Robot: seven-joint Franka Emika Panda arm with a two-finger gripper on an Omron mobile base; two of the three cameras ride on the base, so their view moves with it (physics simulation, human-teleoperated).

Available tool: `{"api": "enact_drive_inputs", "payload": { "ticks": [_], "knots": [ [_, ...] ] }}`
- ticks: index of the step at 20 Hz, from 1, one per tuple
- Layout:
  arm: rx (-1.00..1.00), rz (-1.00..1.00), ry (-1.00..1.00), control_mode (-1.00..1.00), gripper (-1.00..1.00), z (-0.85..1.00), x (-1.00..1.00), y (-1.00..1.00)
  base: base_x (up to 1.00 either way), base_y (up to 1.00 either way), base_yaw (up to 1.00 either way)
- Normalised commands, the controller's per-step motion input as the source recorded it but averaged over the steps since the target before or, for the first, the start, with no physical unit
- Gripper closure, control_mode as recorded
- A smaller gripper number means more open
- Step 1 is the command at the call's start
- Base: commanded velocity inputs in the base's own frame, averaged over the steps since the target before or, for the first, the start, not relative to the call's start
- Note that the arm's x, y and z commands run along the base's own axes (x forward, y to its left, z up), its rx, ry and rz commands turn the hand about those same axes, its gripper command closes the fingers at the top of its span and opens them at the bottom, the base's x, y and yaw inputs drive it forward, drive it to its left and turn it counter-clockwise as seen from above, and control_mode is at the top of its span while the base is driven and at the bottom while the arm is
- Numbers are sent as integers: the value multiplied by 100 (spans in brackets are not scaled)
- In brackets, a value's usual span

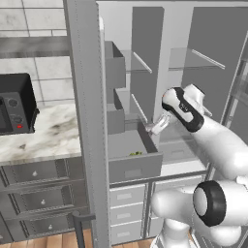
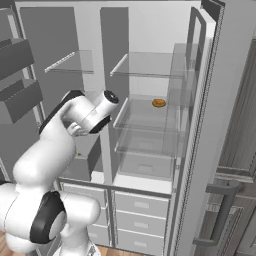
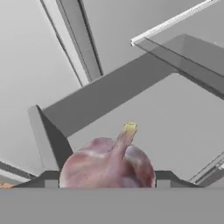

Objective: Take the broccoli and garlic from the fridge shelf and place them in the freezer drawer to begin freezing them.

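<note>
Simulated kitchen, open fridge (image 2: 150, 30) with glass shelves, marble counter (image 1: 46, 133), microwave (image 1: 14, 104), tiled wall (image 1: 29, 24)

Garlic (image 3: 107, 164) between end effector (image 3: 106, 178) fingertips, above freezer drawer (image 3: 131, 105).

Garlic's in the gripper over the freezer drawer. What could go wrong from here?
1. The garlic sits between the fingers with only its lower part pinched; being round, it may slip before release.
2. The gripper hangs near the freezer drawer's front right corner, so a drop could clip the wall and bounce out.
3. The broccoli already lies near the front wall; a rolling bulb may knock it.
</note>
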Motion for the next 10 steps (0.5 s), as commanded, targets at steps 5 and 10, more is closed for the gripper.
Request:
{"api": "enact_drive_inputs", "payload": {
  "ticks": [5, 10],
  "knots": [
    [-13, 0, 31, -100, 100, -44, 1, 60, 0, 0, 0],
    [-12, 0, 22, -100, 100, -62, 12, 24, 0, 0, 0]
  ]
}}
